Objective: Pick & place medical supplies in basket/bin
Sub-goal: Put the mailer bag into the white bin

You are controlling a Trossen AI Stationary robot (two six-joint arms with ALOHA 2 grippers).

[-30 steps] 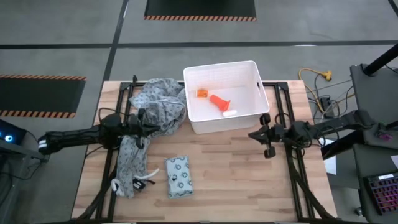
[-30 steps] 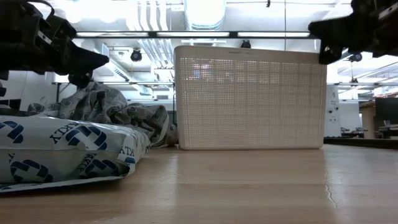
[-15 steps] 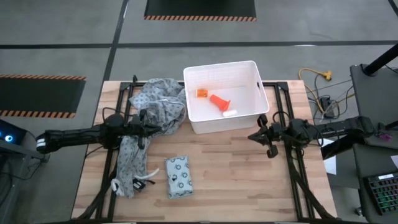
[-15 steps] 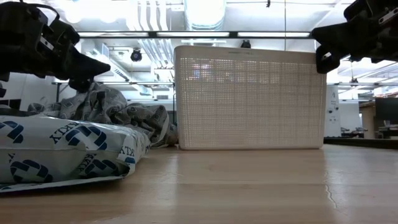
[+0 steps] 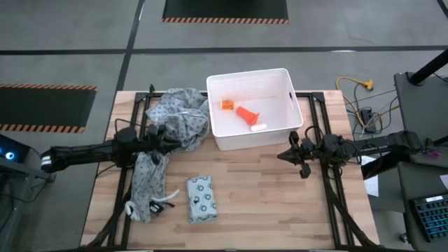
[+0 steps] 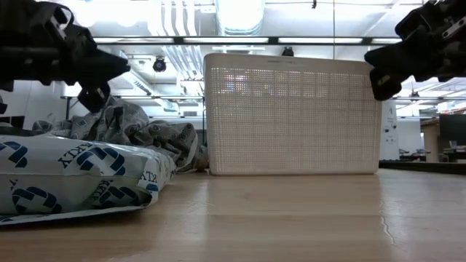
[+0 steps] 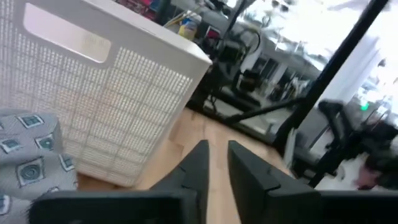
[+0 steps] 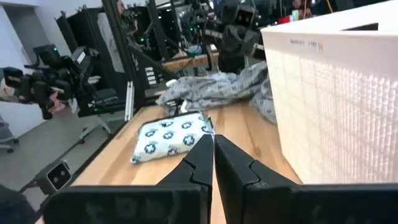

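The white perforated bin (image 5: 252, 108) stands at the table's far middle. In it lie an orange tapered piece (image 5: 246, 114), a small orange piece (image 5: 227, 105) and a tiny white piece (image 5: 258, 128). The pale-blue packet with ring dots (image 5: 201, 198) lies flat on the table near the front; it also shows in the right wrist view (image 8: 168, 137). My left gripper (image 5: 166, 140) hovers over a grey patterned cloth (image 5: 175, 122), fingers nearly together and empty. My right gripper (image 5: 282, 155) hovers just in front of the bin's right corner, shut and empty.
The grey cloth is heaped left of the bin and trails toward the front left (image 5: 143, 192), ending at a white cord (image 5: 159, 203). Bare wood lies between the packet and my right gripper. Black frame rails run along both table sides.
My right gripper has sunk slightly, staying shut. The things on the table have kept still.
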